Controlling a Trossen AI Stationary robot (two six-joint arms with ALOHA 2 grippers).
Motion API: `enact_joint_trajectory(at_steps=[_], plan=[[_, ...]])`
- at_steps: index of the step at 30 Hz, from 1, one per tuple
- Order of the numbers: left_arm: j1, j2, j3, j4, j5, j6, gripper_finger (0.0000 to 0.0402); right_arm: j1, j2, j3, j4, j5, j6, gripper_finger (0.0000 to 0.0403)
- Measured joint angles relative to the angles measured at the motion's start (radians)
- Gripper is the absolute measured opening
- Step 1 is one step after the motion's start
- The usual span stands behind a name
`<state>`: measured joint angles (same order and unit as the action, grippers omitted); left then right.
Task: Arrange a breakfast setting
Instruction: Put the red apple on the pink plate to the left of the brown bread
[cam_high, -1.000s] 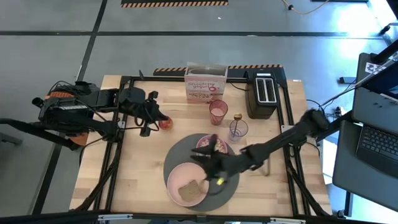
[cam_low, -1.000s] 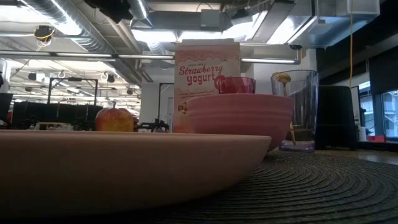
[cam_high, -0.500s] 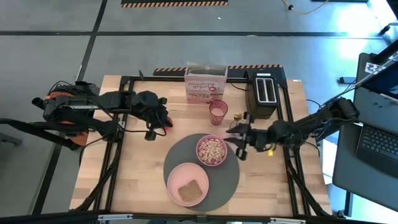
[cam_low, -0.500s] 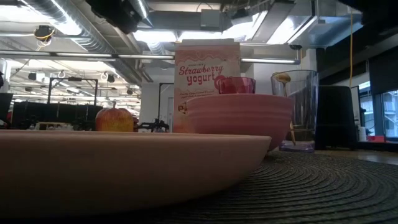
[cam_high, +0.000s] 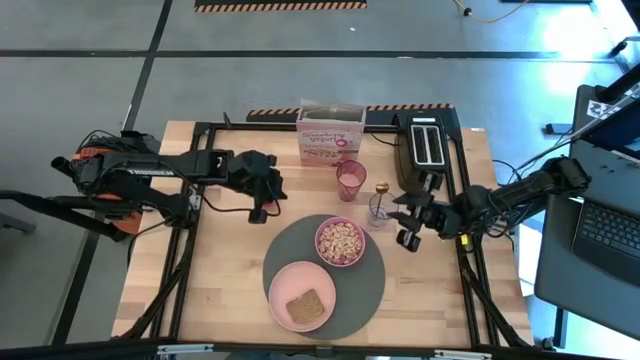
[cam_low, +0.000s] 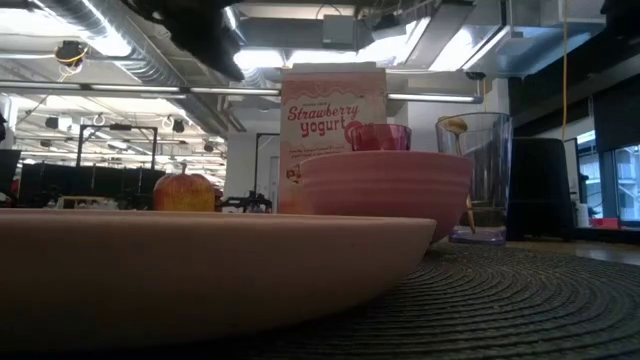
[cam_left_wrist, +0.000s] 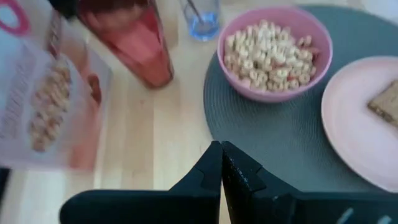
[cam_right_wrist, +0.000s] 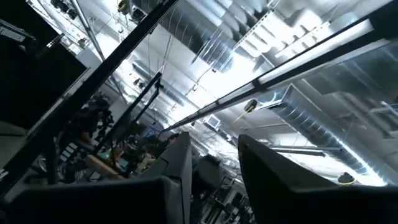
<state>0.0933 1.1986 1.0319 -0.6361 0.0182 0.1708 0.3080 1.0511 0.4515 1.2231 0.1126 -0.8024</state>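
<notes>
On the round dark-grey mat (cam_high: 372, 283) stand the pink bowl (cam_high: 341, 241) of cereal and the larger pink plate (cam_high: 281, 284) with the brown toast (cam_high: 306, 308). Behind them stand the pink tumbler (cam_high: 351, 180), the clear glass (cam_high: 379, 212) with the small spoon (cam_high: 381, 189) upright in it, and the cereal box (cam_high: 329, 141). The red apple (cam_low: 184, 191) sits on the table; in the high view my left arm hides it. My left gripper (cam_high: 266, 189) (cam_left_wrist: 222, 151) hovers shut, left of the mat. My right gripper (cam_high: 409, 219) (cam_right_wrist: 214, 155) is open, tipped upward, right of the glass.
A black toaster (cam_high: 428, 150) stands at the far right of the table. Black frame rails (cam_high: 196, 200) run along the table's sides. Bare wood (cam_high: 230, 270) lies left of the mat.
My right gripper has drawn back from over the mat toward the table's right edge and tipped from pointing roughly sideways to pointing up, staying open. My left gripper has moved toward the mat and a little down, coming over the apple, still shut.
</notes>
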Motion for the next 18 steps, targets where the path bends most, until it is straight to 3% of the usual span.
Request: enact_joint_trajectory(at_steps=[3,7,13,18], plan=[[0.0,0.02,0.0,0.001,-0.055,-0.011,0.0006,-0.001,-0.014,0.0,-0.009,0.005,-0.044,0.0104],[0.004,0.061,0.0,0.001,-0.184,-0.012,0.0052,-0.001,-0.032,0.0,-0.065,0.022,-0.07,0.0104],[0.038,0.128,0.0,0.002,-0.423,-0.064,0.0172,-0.001,-0.047,0.0,-0.098,0.054,-0.071,0.0104],[0.063,0.152,0.0,-0.001,-0.548,-0.147,0.0282,0.0,-0.05,0.0,-0.098,0.052,-0.071,0.0104]])
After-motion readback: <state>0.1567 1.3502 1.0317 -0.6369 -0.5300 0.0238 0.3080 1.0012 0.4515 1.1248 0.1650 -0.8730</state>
